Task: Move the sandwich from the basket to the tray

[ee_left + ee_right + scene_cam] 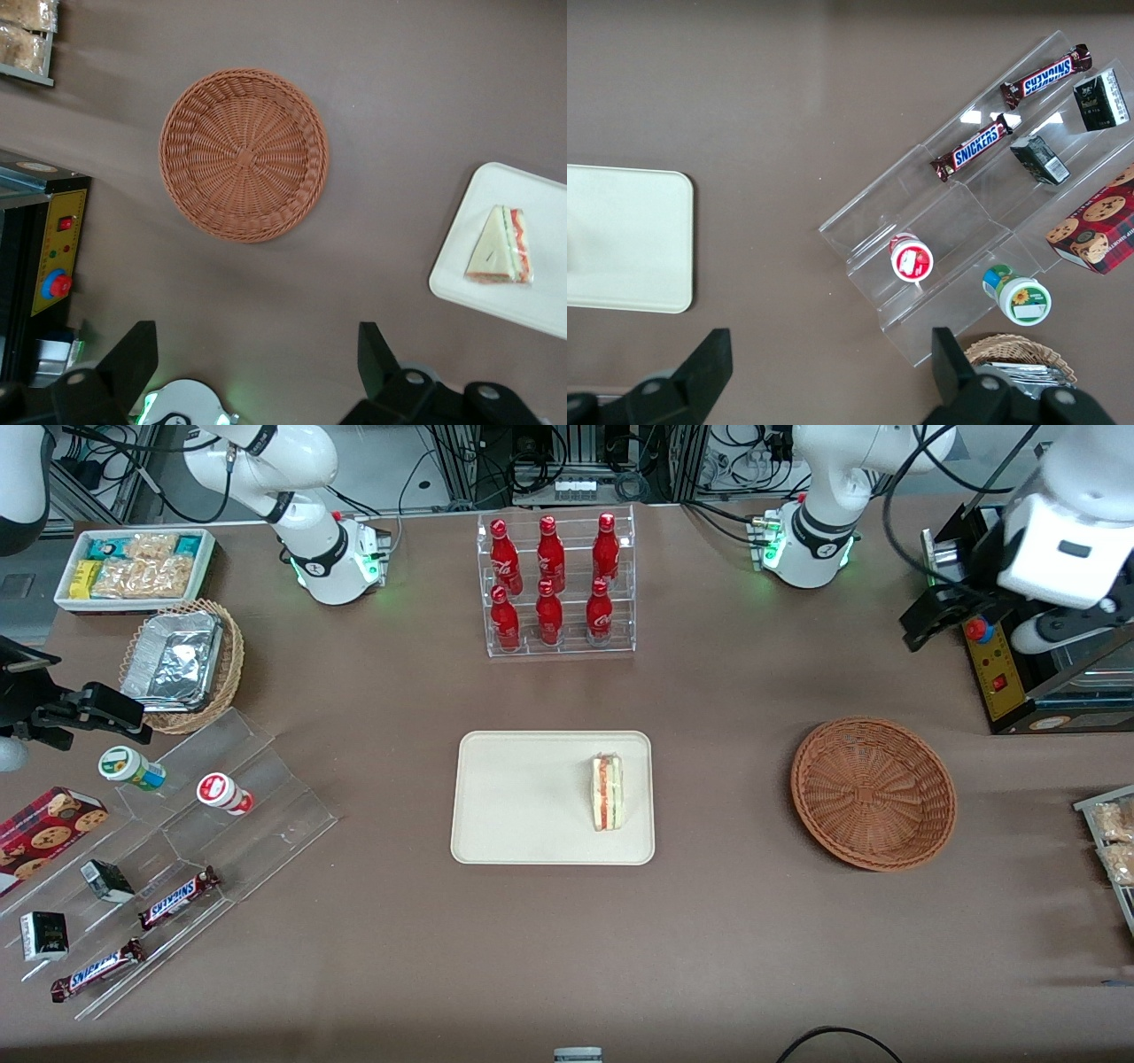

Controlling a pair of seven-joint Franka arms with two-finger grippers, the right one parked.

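The sandwich, a white wedge with red and green filling, lies on the cream tray, near the tray's edge toward the working arm. The reddish-brown wicker basket sits empty on the table beside the tray, toward the working arm's end. My gripper hangs high above the table, farther from the front camera than the basket and well apart from it. It is open, its black fingers are spread wide and nothing is between them.
A black control box with a red button stands close to my gripper. A clear rack of red bottles stands farther back than the tray. Snack packets lie at the working arm's table end; a clear stepped shelf stands at the parked arm's end.
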